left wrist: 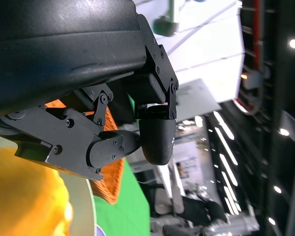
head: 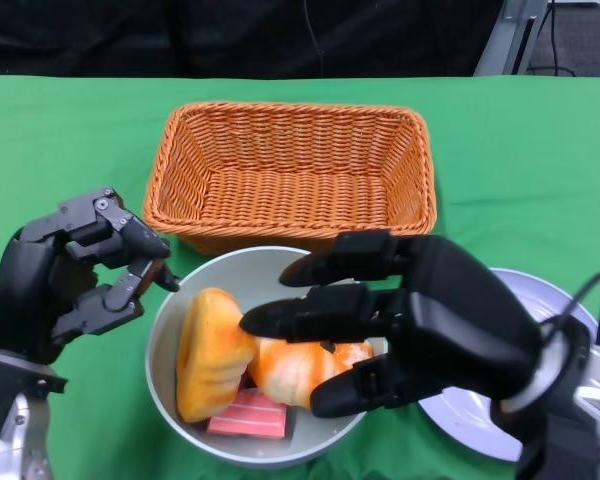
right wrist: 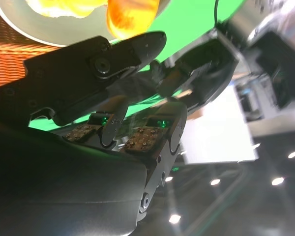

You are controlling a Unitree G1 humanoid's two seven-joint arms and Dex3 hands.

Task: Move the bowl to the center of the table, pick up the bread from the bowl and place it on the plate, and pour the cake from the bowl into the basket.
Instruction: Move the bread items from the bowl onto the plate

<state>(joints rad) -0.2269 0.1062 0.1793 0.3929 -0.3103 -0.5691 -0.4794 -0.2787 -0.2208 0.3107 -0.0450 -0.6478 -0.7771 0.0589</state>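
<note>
On the green tabletop [head: 70,140], the grey bowl [head: 170,330] sits just in front of the wicker basket [head: 290,165], holding the golden bread [head: 212,352], an orange-glazed bun [head: 298,368] and a pink cake slice [head: 250,413]. The right hand [head: 400,325] reaches over the bowl, fingers spread above the bun, apparently grasping nothing. The left hand [head: 75,275] is closed in the air above the bowl's rim. The plate [head: 540,310] lies beside the bowl, under the right wrist.

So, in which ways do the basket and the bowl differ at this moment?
The basket is woven, orange-brown and rectangular; the bowl is smooth, grey and round. The basket holds nothing, while the bowl holds bread and a pink cake. The basket lies farther from the robot than the bowl. Both rest upright on the green table.
</note>
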